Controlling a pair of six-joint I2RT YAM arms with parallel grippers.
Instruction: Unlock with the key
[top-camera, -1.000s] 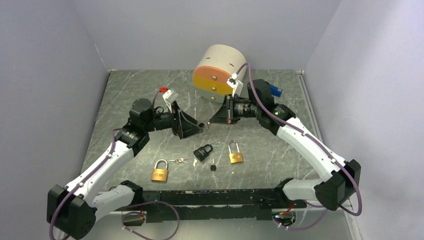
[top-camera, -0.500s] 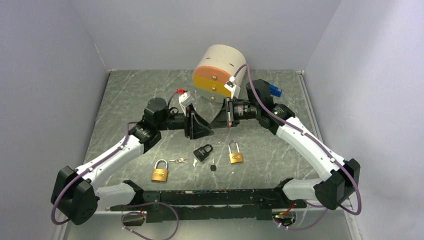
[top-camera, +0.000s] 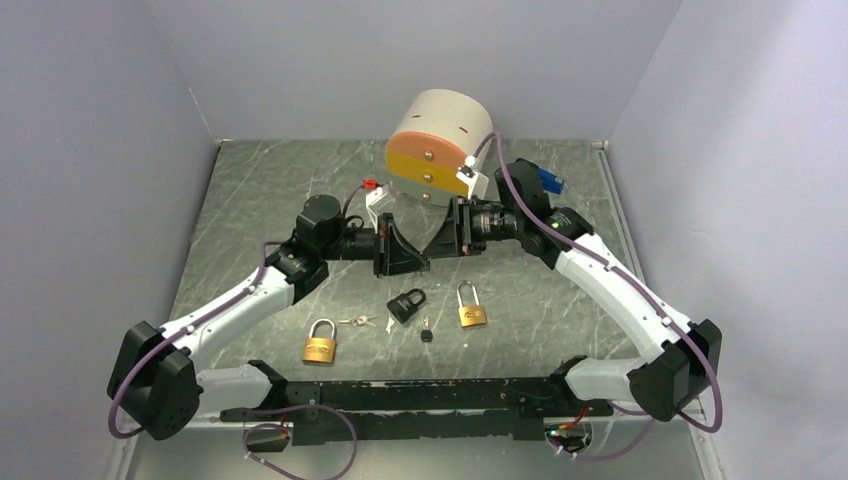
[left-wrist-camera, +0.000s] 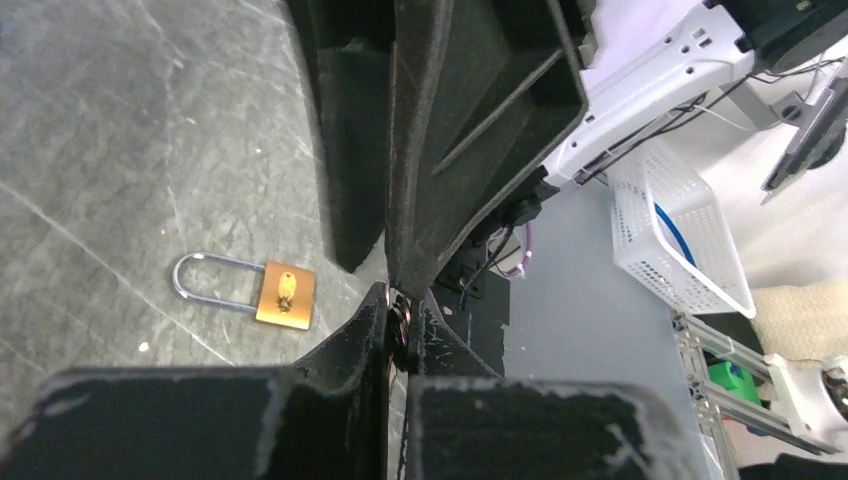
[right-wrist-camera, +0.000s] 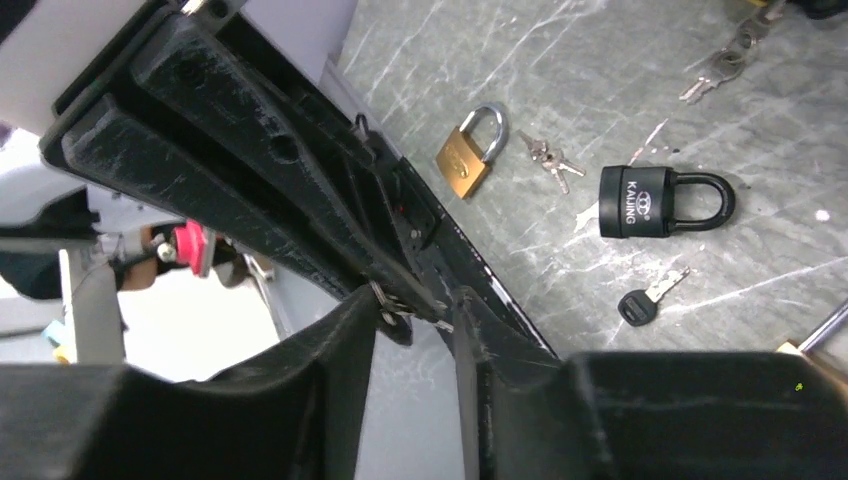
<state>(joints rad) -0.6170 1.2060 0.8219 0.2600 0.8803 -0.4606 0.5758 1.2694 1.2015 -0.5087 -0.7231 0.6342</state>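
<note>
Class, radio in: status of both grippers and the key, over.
Left gripper shut on small metal key. Right gripper open, tip to tip with it. Black padlock lies on grey marbled table, untouched.

White arms (top-camera: 225, 312), blk joints (top-camera: 152, 388), purple cables (top-camera: 714, 385)

Padlocks (top-camera: 407, 303) (keys (top-camera: 362, 321) between) before drum (top-camera: 440, 148)
</note>
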